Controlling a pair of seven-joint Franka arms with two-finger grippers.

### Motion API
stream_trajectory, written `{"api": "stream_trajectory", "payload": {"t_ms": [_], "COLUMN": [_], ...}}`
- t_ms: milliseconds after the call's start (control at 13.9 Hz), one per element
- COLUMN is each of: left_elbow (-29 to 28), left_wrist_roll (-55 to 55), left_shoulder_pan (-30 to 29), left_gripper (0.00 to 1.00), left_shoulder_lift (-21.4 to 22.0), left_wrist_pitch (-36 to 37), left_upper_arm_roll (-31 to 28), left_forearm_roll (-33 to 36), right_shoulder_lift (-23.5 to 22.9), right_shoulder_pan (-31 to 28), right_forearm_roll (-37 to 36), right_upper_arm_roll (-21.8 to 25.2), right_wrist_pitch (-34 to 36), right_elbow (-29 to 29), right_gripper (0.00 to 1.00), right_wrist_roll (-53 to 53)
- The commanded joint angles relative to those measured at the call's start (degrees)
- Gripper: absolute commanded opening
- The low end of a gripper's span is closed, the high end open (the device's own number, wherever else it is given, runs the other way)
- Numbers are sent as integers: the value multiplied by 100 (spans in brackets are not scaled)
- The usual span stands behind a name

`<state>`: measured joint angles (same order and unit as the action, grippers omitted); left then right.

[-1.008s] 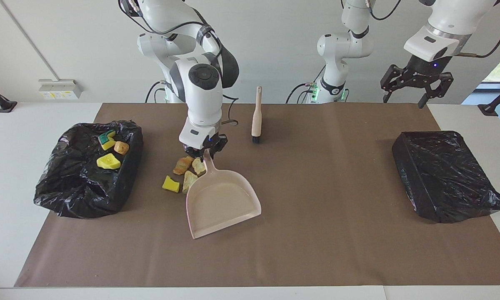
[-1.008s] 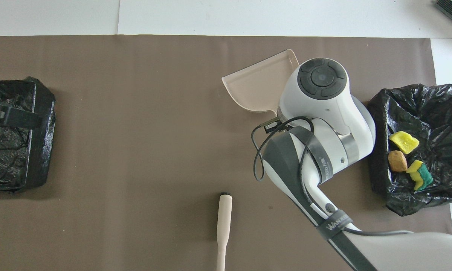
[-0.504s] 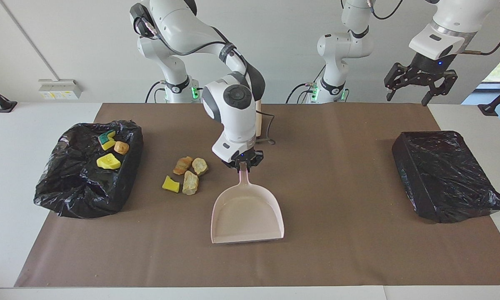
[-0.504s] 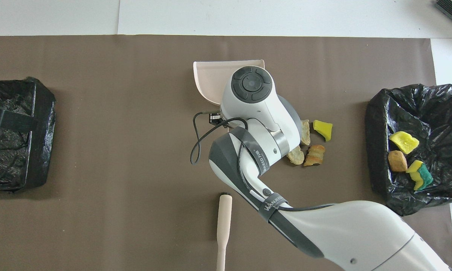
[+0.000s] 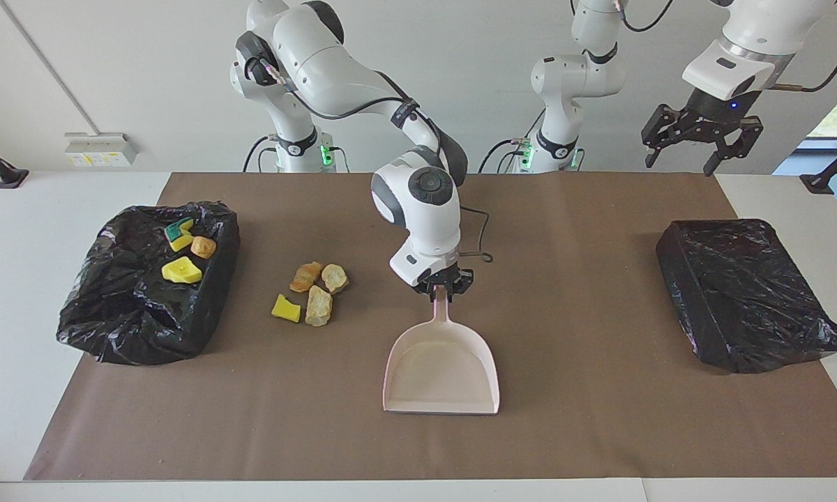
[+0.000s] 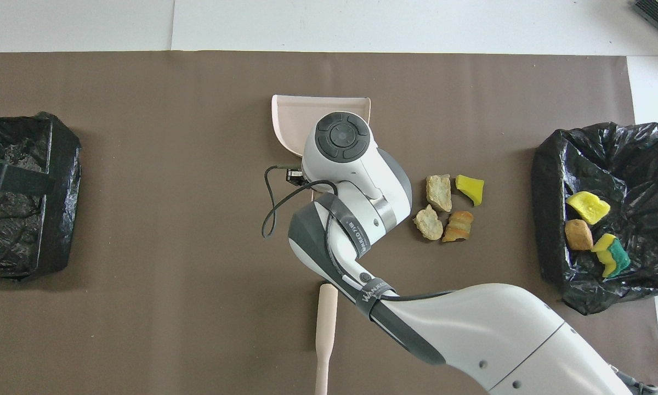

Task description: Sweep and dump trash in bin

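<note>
I am setting down the dustpan (image 5: 441, 366) with the right gripper (image 5: 444, 287) at its handle, grip unclear; four scraps (image 5: 310, 291) are lying at its ten o'clock, three in the bin (image 5: 111, 328), so brush (image 6: 325, 329) next, left gripper (image 5: 701, 136) waiting open.

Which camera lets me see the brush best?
The overhead view: the brush lies in plain sight near the robots' edge of the table, its bristle end tucked under the right arm. In the facing view that arm hides it completely.
</note>
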<state>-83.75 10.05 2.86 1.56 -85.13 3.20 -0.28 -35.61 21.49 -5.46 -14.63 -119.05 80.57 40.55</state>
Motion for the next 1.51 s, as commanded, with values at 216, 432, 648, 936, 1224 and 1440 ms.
{"api": "stream_trajectory", "payload": {"t_ms": [216,432,648,936,1224,1440], "left_elbow": [-168,-177,-185,-185,-185,-194], "left_wrist_roll": [5,-12,-12,-380,-809,-1409], "left_shoulder_pan": [-5,-5,170,960,1672,2120], "left_gripper": [100,100,100,100,100,100], "left_shoulder_lift": [169,169,46,-550,-1297,-1859], "left_wrist_pitch": [93,85,-476,-1354,-2208,-2701], "left_upper_arm_roll": [40,40,102,102,93,93], "left_forearm_roll": [-60,-51,-60,-51,-7,19], "right_shoulder_lift": [1641,2407,3162,4410,4431,4273], "right_shoulder_pan": [-4,188,478,865,1514,1692], "right_forearm_roll": [667,1117,1633,2733,3156,3209], "right_upper_arm_roll": [-93,-93,-93,-93,-93,-93], "right_wrist_pitch": [1014,1435,1377,121,-1012,-1208], "right_elbow": [1142,1864,2995,5113,6057,6120], "right_gripper": [100,100,100,100,100,100], "right_wrist_roll": [-153,-65,127,216,347,480]}}
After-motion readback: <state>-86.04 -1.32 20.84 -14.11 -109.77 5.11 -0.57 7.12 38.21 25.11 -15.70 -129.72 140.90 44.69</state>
